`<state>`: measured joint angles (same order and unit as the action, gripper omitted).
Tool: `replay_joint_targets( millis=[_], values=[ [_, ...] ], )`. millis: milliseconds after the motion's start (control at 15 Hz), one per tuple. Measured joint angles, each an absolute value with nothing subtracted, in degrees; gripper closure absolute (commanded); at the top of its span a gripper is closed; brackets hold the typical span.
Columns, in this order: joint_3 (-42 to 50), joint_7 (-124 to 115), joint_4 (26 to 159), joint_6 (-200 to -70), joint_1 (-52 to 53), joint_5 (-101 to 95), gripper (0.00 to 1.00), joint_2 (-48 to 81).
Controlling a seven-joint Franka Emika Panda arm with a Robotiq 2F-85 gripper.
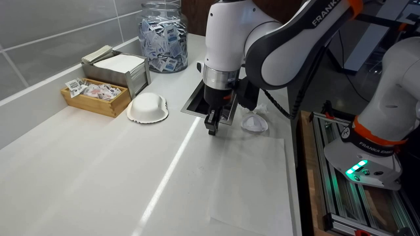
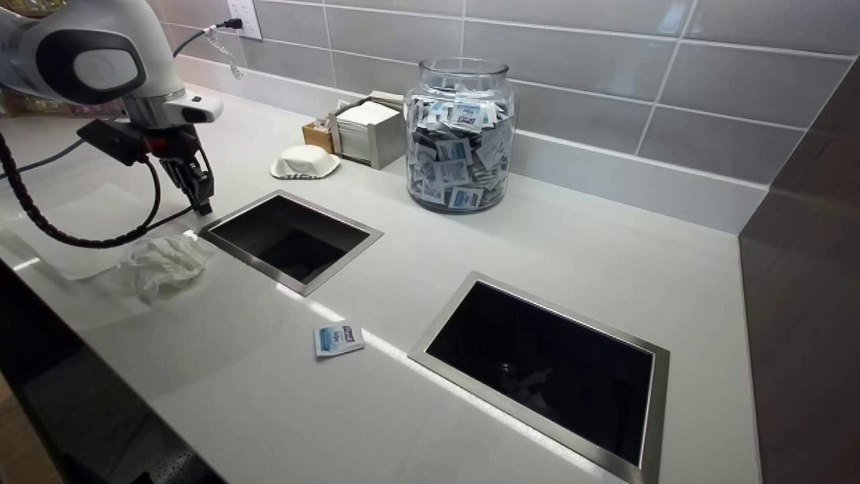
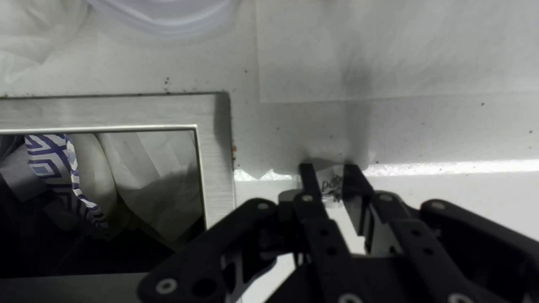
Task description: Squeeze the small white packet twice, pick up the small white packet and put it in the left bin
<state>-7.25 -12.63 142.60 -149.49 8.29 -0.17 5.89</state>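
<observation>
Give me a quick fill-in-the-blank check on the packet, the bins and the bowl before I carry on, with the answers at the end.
1. In the wrist view, the small white packet shows ____ the two fingers of the gripper.
2. In an exterior view, ____ metal-rimmed bins are set into the counter.
3. The white bowl rests upside ____ on the counter.
Missing words: between; two; down.

Brushed metal bin rim [image 3: 217,168], glossy glass jar [image 2: 463,72] — smooth wooden box [image 1: 93,105].
</observation>
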Motion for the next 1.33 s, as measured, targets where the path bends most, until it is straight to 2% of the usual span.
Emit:
replay_joint_targets(
  millis=[133,200,333,733,800,867,1000,1333],
  values=[
    [-7.2,-12.6,142.6,-149.5,8.3,-0.2,0.82,5.9],
    [-7.2,-12.6,142.6,-149.5,8.3,-0.2,0.93,5.9],
    [-7.3,-12.6,142.5,-149.5,8.4,-0.2,1.0,5.9],
    [-7.3,-12.6,142.5,-149.5,8.6,-0.3,0.99,6.0],
    [-7.3,-12.6,142.5,-149.5,8.6,-0.5,0.71,5.9],
    [-7.3,-12.6,142.5,-149.5,8.6,-0.8,0.7,5.9],
    [-7.3,-12.6,142.5,-149.5,8.6,-1.3,0.57,5.8],
    [-7.3,-12.6,142.5,-149.5,8.7,-2.0,0.17,4.9]
  ],
)
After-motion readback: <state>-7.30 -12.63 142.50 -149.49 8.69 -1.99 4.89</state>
